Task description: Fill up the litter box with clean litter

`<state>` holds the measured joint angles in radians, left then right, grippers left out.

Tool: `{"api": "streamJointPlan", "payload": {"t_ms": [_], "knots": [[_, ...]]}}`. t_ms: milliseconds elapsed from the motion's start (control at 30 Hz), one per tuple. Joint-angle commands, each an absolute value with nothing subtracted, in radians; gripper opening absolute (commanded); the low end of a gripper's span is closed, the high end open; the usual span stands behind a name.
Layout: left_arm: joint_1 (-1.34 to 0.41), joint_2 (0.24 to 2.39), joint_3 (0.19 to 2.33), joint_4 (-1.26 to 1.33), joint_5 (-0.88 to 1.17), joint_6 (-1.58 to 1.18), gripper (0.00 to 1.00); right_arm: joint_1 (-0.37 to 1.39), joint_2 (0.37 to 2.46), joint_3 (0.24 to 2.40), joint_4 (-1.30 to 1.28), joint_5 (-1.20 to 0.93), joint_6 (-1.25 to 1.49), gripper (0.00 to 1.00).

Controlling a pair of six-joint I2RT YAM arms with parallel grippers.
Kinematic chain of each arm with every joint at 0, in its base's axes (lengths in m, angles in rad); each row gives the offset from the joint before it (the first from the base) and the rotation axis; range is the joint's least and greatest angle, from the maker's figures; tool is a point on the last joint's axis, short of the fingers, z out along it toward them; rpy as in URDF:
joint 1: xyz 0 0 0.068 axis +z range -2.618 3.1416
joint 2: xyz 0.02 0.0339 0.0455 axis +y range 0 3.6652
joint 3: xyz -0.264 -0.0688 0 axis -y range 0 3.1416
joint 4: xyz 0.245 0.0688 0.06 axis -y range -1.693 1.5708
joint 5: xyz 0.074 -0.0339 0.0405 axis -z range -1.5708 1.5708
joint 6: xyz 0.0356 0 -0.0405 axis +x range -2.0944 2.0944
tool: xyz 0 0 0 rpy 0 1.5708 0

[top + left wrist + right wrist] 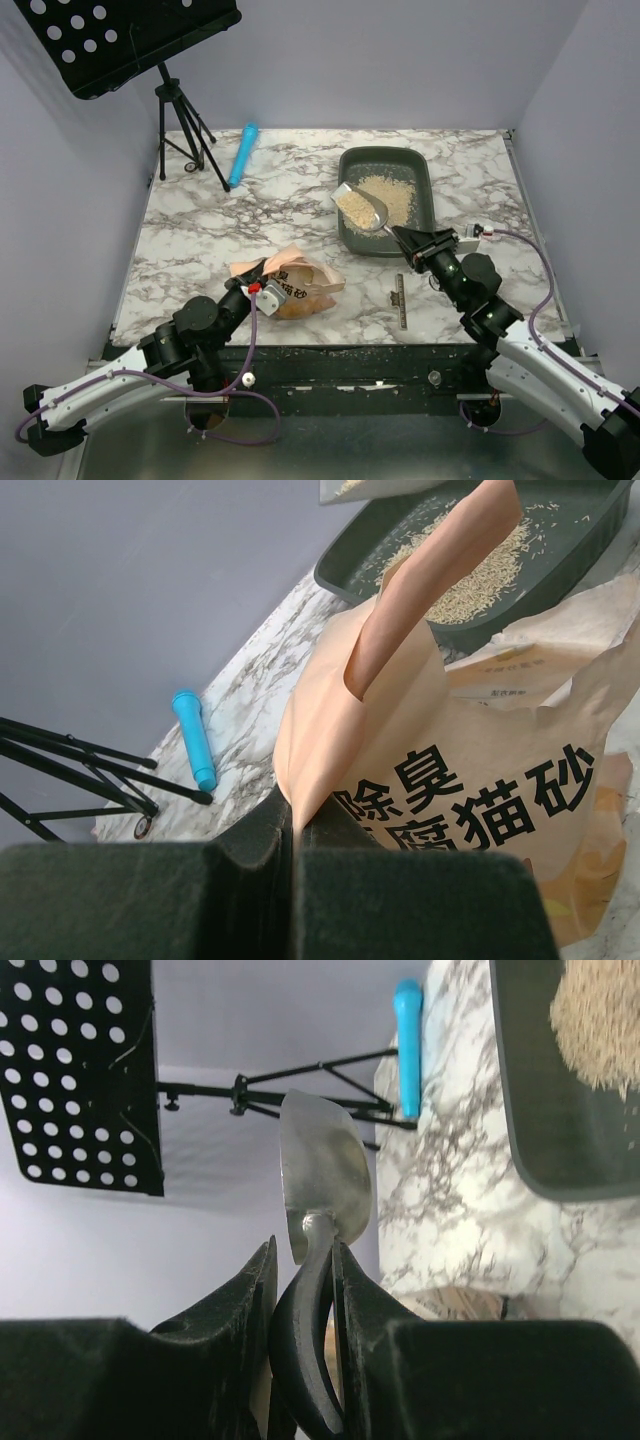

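Orange-pink crinkly bag [450,780] fills the left wrist view, hiding much of the litter box [372,160] and its clean litter [398,196]; the left tool [295,825], near-left of the box on the counter [200,220], is clenched on the bag's edge. At the box's near rim the right tool [412,240] grasps the silver scoop [362,208] by its black handle, its loaded bowl covering part of the pile. Far-left of the box are a blue tube [243,153] and a cropped music stand [120,40].

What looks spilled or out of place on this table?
Nothing looks spilled; the pale grains, likely litter, are in the litter box and the scoop. The orange bag stands upright, pinched by the left gripper.
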<state>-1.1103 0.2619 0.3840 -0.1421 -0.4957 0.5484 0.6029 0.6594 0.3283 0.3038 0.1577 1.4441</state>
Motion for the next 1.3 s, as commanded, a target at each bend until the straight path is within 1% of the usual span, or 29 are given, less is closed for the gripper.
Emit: {"api": "streamJointPlan", "payload": {"t_ms": [0,67,300,500,633,867,967,1100,1200,1267], "knots": [[-1.111,0.23,0.407,0.017,-0.545,0.555,0.0,0.604,0.683,0.437,0.373,0.354,1.261,0.0],[-1.111,0.232,0.403,0.025,-0.551,0.555,0.0,0.606,0.684,0.463,0.348,0.397,1.171,0.0],[-1.111,0.232,0.399,0.029,-0.551,0.557,0.0,0.606,0.764,0.606,0.097,0.557,0.933,0.0],[-1.111,0.233,0.393,0.037,-0.552,0.561,0.0,0.604,0.94,0.731,-0.057,0.641,0.718,0.0],[-1.111,0.235,0.393,0.035,-0.557,0.56,0.0,0.604,1.044,0.816,-0.119,0.632,0.556,0.0],[-1.111,0.229,0.391,0.043,-0.554,0.56,0.0,0.604,1.245,1.078,-0.359,0.658,0.341,0.0],[-1.111,0.227,0.39,0.041,-0.548,0.558,0.0,0.604,1.33,1.227,-0.477,0.626,0.272,0.0],[-1.111,0.222,0.393,0.038,-0.546,0.557,0.0,0.604,1.434,1.425,-0.667,0.56,0.193,0.0],[-1.111,0.213,0.393,0.038,-0.546,0.555,0.0,0.604,1.528,1.59,-0.868,0.531,0.163,0.0],[-1.111,0.21,0.393,0.037,-0.545,0.555,0.0,0.604,1.558,1.655,-0.961,0.525,0.149,0.0]]}}
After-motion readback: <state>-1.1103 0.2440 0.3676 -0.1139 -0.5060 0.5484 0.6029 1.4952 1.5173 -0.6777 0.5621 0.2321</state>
